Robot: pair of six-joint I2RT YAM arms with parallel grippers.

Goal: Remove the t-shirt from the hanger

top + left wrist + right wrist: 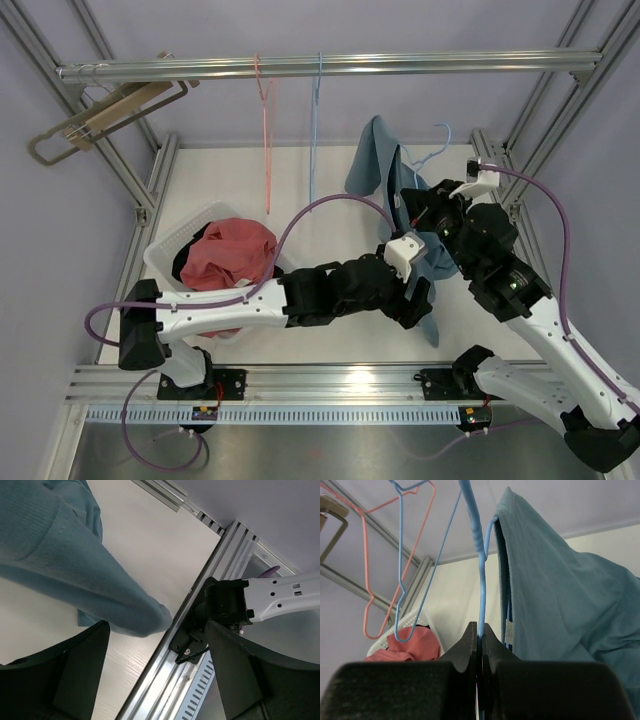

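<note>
The teal t-shirt (372, 160) hangs on a blue wire hanger (441, 136) at the right of the table, its lower part trailing down to the front. My right gripper (480, 630) is shut on the hanger's wire (481, 580), with the t-shirt (560, 605) draped right beside it. My left gripper (424, 302) sits low against the shirt's lower part. In the left wrist view its jaws (157, 665) stand open with part of the t-shirt between their tips, and the t-shirt's fabric (65, 565) hangs just above the left finger (82, 670).
A white basket (165, 250) holding a red garment (235, 255) stands at the left. A pink hanger (265, 130) and a blue hanger (315, 120) hang from the top rail (320, 67), with a wooden hanger (100, 120) at its left end. The table's front rail (165, 665) lies below my left gripper.
</note>
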